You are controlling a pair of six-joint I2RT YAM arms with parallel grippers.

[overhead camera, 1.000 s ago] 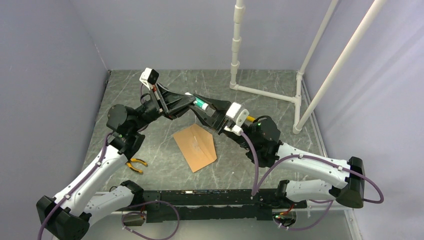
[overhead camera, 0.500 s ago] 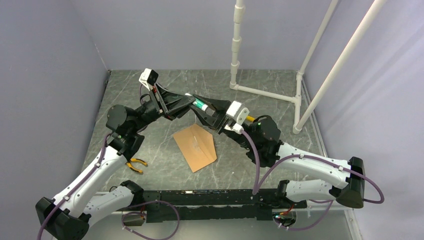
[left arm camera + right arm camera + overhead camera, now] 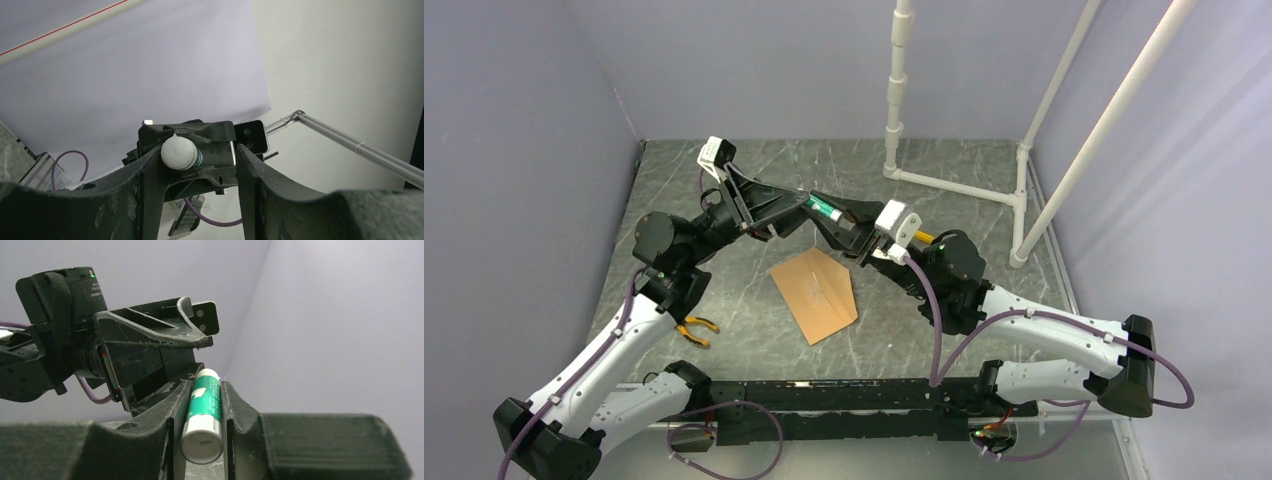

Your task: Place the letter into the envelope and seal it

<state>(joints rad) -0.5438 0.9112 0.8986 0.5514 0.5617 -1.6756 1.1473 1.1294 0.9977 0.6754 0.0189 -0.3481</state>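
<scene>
The brown envelope (image 3: 816, 292) lies flat on the marble table (image 3: 944, 200), its pointed flap toward the right. The pale letter does not show as a separate sheet. Both grippers meet in the air above the envelope's far edge. My right gripper (image 3: 821, 214) (image 3: 205, 386) is shut on a green and white glue stick (image 3: 825, 210) (image 3: 204, 410). My left gripper (image 3: 805, 204) (image 3: 196, 150) is open, its fingers wide apart around the stick's white cap (image 3: 177, 152), which sits against the left finger.
Orange-handled pliers (image 3: 696, 328) lie on the table near the left arm. A white pipe frame (image 3: 954, 185) stands at the back right. Purple walls close in the left and back sides.
The left wrist has shifted slightly left. The right gripper with the glue stick has held still. The envelope has not moved.
</scene>
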